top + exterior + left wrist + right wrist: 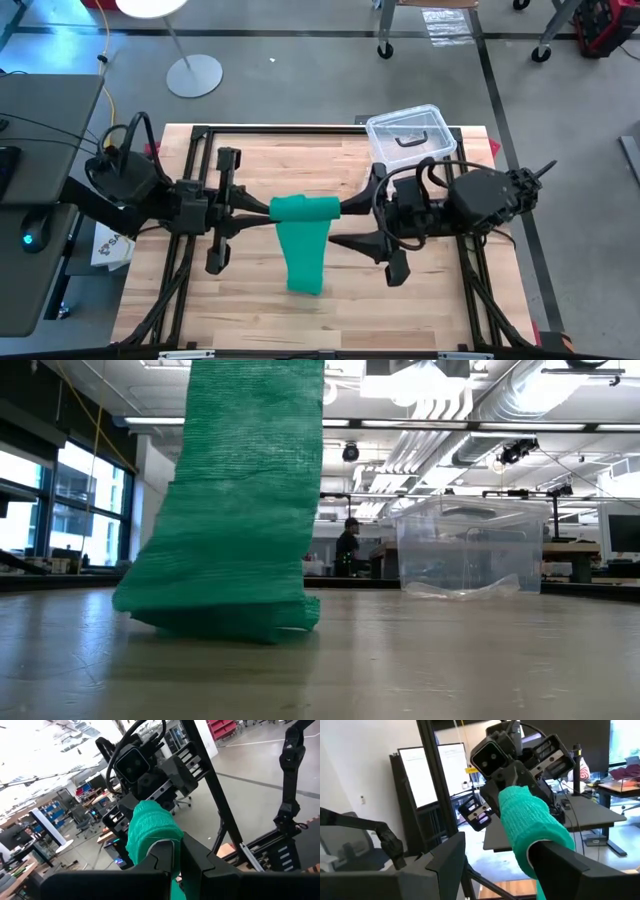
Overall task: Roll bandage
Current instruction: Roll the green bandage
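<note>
The green bandage (305, 235) is partly wound into a short roll (305, 207), held level above the table's middle between my two grippers. From the roll a flat strip hangs down, and its lower end (220, 615) lies folded on the wood. My left gripper (268, 207) is shut at the roll's left end. My right gripper (338, 225) stands open at the roll's right end, one finger at the roll and the other out in free air toward the near edge. My left gripper comes level from the table's left, along the roll's axis, and one finger reaches into the roll's left end (150, 832) and the other lies outside it, the green cloth pinched between them. The roll is clear of the table; the strip hangs below it. My right gripper comes level from the table's right. One fingertip (555, 857) meets the roll's right end (535, 827), and the cloth covers it; whether it reaches inside, I cannot tell. The other finger (445, 860) touches nothing.
A clear plastic box (410, 135) with a black handle stands at the table's far right, with crinkly clear plastic (465, 588) in front of it. Black frame rails (280, 130) run along the table's edges. Bare wood lies near the front edge.
</note>
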`<control>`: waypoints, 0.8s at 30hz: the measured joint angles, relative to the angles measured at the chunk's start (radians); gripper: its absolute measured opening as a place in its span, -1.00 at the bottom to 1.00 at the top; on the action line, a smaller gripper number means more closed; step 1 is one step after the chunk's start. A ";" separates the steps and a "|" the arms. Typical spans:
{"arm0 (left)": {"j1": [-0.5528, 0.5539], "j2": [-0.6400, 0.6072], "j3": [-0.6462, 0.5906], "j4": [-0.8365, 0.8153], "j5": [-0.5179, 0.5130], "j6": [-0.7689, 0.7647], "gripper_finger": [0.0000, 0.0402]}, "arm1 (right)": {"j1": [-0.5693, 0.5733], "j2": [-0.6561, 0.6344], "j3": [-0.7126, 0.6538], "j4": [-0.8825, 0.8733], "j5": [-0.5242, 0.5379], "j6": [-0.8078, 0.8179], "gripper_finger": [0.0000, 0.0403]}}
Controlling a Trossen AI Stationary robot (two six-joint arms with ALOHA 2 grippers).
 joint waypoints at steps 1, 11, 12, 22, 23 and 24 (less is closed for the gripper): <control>0.000 0.001 0.000 0.000 0.000 0.001 -0.96 | -0.001 0.000 0.000 -0.002 0.005 -0.001 0.03; -0.001 0.004 0.000 -0.004 0.012 -0.117 -0.84 | -0.001 0.002 0.000 -0.015 0.054 -0.059 -0.89; 0.003 0.004 0.000 -0.009 0.012 -0.149 -0.80 | 0.004 0.002 0.000 -0.015 0.073 -0.096 -0.93; 0.022 -0.035 -0.002 -0.122 0.068 -0.618 -0.29 | 0.059 0.008 -0.002 -0.036 0.220 -0.515 -0.96; 0.024 -0.041 -0.002 -0.133 0.073 -0.674 -0.26 | 0.063 0.007 -0.002 -0.044 0.230 -0.556 -0.97; 0.025 -0.046 -0.002 -0.140 0.077 -0.736 -0.24 | 0.066 0.007 -0.002 -0.051 0.244 -0.594 -0.98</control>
